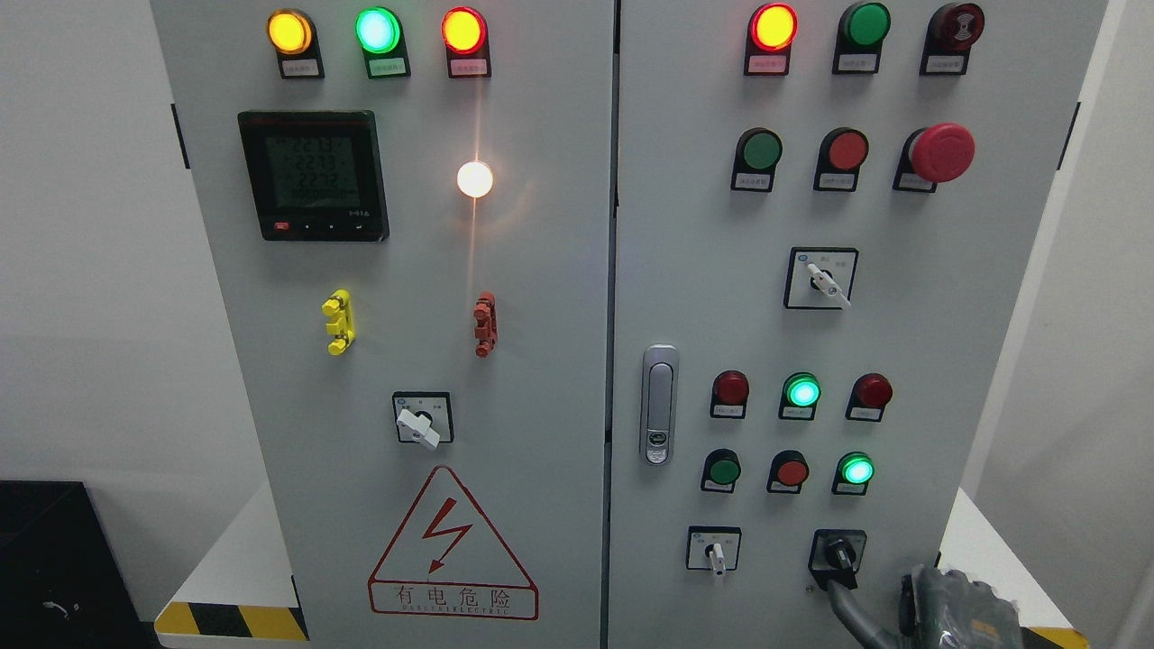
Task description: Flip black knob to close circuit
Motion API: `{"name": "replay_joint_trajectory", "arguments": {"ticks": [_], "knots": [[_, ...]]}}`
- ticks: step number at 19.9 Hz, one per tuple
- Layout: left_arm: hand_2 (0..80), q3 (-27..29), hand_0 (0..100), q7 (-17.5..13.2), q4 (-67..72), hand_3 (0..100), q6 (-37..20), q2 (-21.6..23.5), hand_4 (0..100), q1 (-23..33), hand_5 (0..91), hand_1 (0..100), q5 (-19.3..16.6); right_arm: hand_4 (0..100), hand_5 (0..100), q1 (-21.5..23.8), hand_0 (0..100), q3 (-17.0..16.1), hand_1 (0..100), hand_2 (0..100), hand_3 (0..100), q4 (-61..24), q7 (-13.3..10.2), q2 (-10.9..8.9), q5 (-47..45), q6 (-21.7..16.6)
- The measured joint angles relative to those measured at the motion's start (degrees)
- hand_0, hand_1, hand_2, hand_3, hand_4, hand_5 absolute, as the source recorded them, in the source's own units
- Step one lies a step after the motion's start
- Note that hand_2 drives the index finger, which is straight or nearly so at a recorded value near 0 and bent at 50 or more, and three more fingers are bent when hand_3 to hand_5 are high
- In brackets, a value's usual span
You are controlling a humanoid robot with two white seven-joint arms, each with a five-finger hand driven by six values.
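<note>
The black knob (838,552) sits in a black square plate at the lower right of the grey cabinet's right door (902,315), its handle pointing down. My right hand (947,611) comes in at the bottom right corner, mostly cut off by the frame. One grey finger (846,606) stretches up and left to just under the knob's lower end. It seems to touch the knob, and the hand grasps nothing. The left arm is out of view.
A white selector switch (715,552) sits left of the knob, with lit and unlit push buttons (855,470) above. A door latch (659,404) is at the door's left edge. The left door carries a meter (313,176) and another selector (419,424).
</note>
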Motion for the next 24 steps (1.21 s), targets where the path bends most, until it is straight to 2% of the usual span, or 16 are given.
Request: {"name": "replay_joint_trajectory", "arguments": {"ticks": [5, 14, 17, 21, 23, 24], "knots": [[0.0, 0.0, 12, 0.0, 0.0, 0, 0.0, 0.0, 0, 0.0, 0.0, 56, 0.0, 98, 99, -0.2, 0, -2.2, 0, 92, 100, 0.0, -0.2, -0.14, -0.2, 0.3], [0.0, 0.0, 12, 0.0, 0.0, 0, 0.0, 0.0, 0, 0.0, 0.0, 56, 0.0, 98, 99, -0.2, 0, -3.0, 0, 91, 100, -0.7, 0.0, -0.07, -0.6, -0.4], [0.0, 0.0, 12, 0.0, 0.0, 0, 0.0, 0.0, 0, 0.0, 0.0, 56, 0.0, 94, 96, 0.1, 0, -3.2, 0, 86, 100, -0.9, 0.2, 0.01, -0.6, -0.4], [0.0, 0.0, 12, 0.0, 0.0, 0, 0.0, 0.0, 0, 0.0, 0.0, 56, 0.0, 89, 85, 1.3, 0, -3.4, 0, 77, 100, -1.7, -0.1, 0.35, -2.0, -0.4], [0.0, 0.0, 12, 0.0, 0.0, 0, 0.0, 0.0, 0, 0.0, 0.0, 56, 0.0, 87, 80, 2.3, 0, -3.5, 0, 72, 98, -2.4, -0.3, 0.62, -3.7, -0.3], [0.0, 0.0, 12, 0.0, 0.0, 0, 0.0, 0.0, 0, 0.0, 0.0, 56, 0.0, 84, 78, 2.7, 0, -3.6, 0, 68, 93, -2.7, -0.3, 0.73, -4.7, -0.2]]}}
